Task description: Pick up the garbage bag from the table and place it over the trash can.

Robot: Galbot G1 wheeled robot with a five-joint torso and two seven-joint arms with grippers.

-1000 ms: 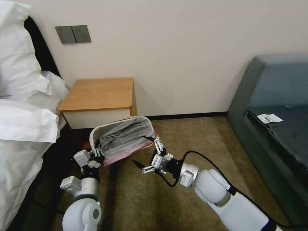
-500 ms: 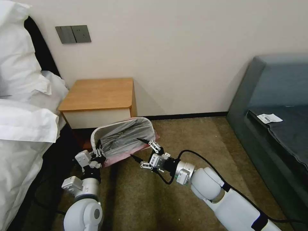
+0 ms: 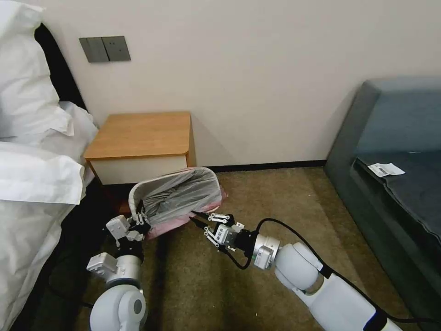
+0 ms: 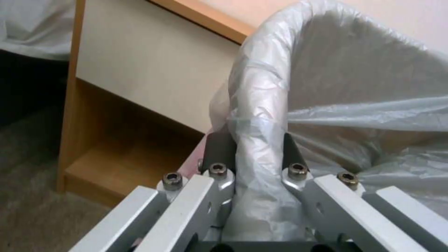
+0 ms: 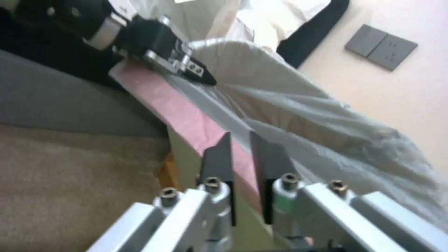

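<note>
The grey garbage bag (image 3: 177, 195) with its pink band lines the trash can (image 5: 184, 155), which stands tilted on the carpet in front of the table (image 3: 138, 135). My left gripper (image 3: 140, 221) is shut on the bag-covered rim at the can's left end; in the left wrist view its fingers (image 4: 219, 148) clamp the plastic (image 4: 261, 105) from both sides. My right gripper (image 3: 202, 219) sits at the near rim, its fingers (image 5: 219, 159) drawn close on the pink band (image 5: 187, 115). The left gripper (image 5: 196, 71) also shows at the far end of that band.
A bed with white bedding (image 3: 32, 174) fills the left side. A dark grey sofa (image 3: 395, 151) with a paper slip (image 3: 386, 169) stands at the right. Open carpet (image 3: 275, 193) lies between can and sofa. The wall (image 3: 257, 82) is close behind the table.
My right gripper has moved left to the can's near rim, and its fingers have gone from wide open to nearly together on the pink band. The left gripper has kept its hold.
</note>
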